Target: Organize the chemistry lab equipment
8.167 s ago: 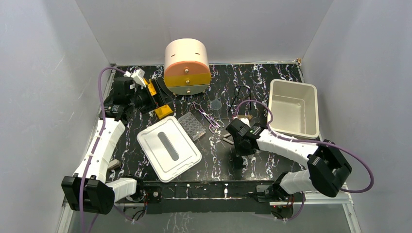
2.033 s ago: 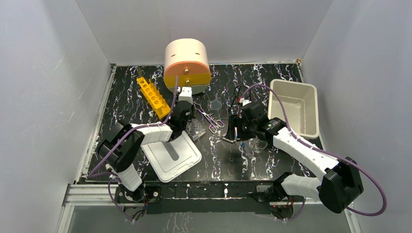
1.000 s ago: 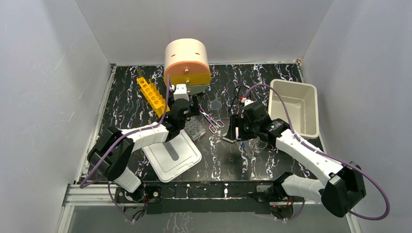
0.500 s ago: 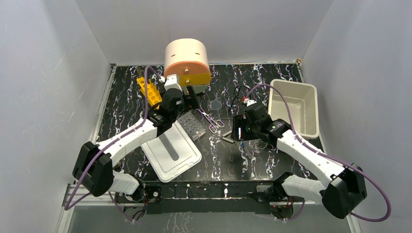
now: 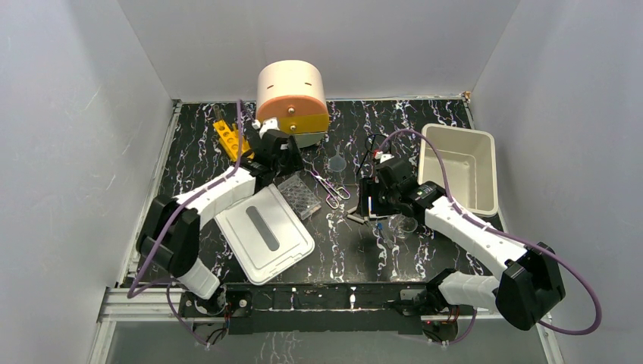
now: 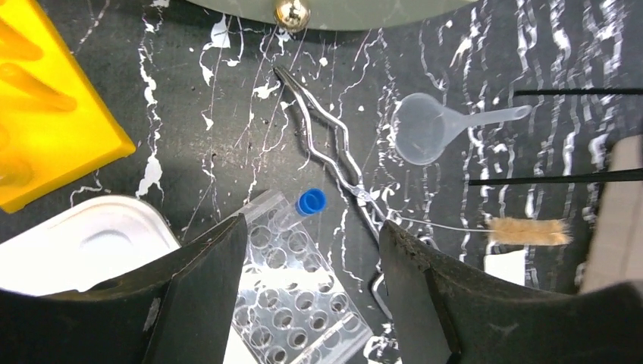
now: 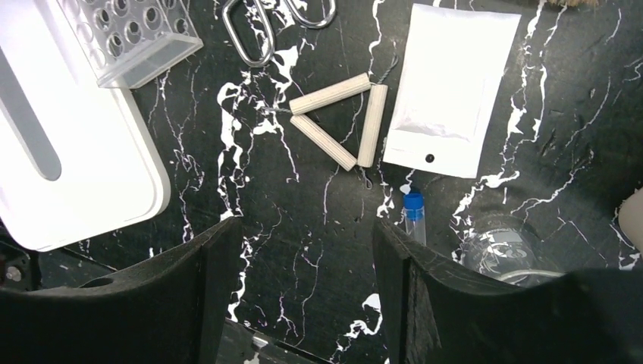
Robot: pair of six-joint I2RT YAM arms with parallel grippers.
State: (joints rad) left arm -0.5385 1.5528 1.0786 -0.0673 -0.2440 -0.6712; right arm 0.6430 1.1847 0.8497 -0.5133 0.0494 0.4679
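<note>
The left fingers (image 6: 193, 303) hang wide and empty, straddling a blue-capped tube (image 6: 303, 206) at the corner of the well plate (image 6: 303, 311), probably lined up to pick it. The right fingers (image 7: 201, 288), also apart and empty, hover over the white triangle (image 7: 337, 121) and a second tube (image 7: 414, 216) lying loose on the surface (image 7: 288, 227).

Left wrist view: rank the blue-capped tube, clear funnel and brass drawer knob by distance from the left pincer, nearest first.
1. Blue-capped tube: centre, right at the gap of the open left pincer.
2. Clear funnel: ahead, off to the right.
3. Brass drawer knob: farthest, at the top edge.
</note>
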